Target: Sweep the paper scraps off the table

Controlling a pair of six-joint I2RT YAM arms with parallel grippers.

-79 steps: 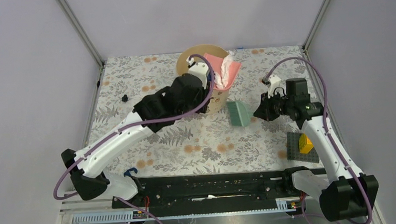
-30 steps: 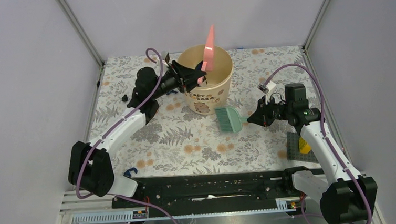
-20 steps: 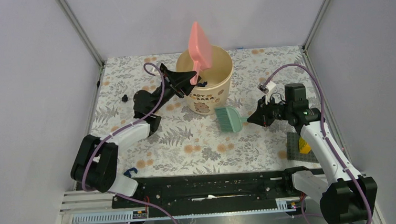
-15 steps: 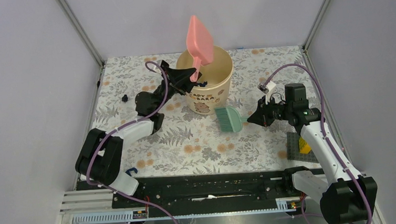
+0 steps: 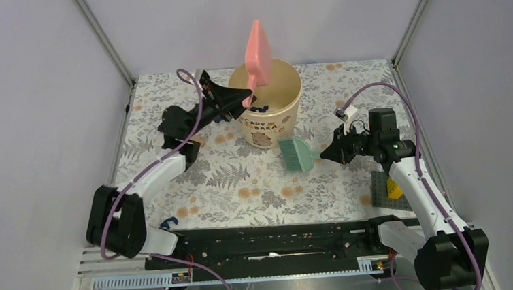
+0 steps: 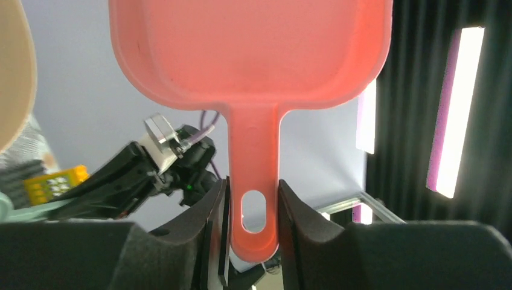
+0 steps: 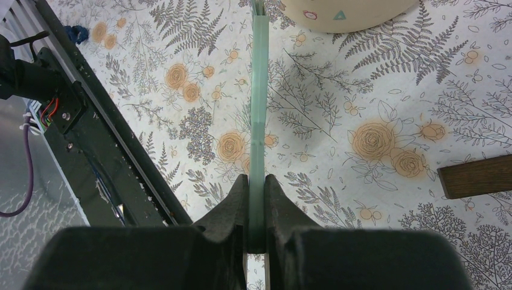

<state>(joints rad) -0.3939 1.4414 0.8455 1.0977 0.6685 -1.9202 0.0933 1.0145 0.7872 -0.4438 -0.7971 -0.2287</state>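
the pink dustpan (image 5: 256, 44) is clamped by its handle between the left fingers (image 6: 202, 232) and raised upright above the beige bucket (image 5: 285, 109). the green brush (image 5: 298, 154) is pinched by its thin handle in the right fingers (image 7: 232, 205), its head held in the air just beside the bucket. dark bits, possibly the paper scraps (image 5: 259, 108), are seen inside the bucket.

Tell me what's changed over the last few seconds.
The left arm pulled back leftward from over the beige round bucket, lifting the pink plastic dustpan from tipped into it to upright above its rim; the left fingers kept clamping its handle. The green hand brush shifted slightly left early on, then stayed, pinched in the right fingers. Bucket unmoved.
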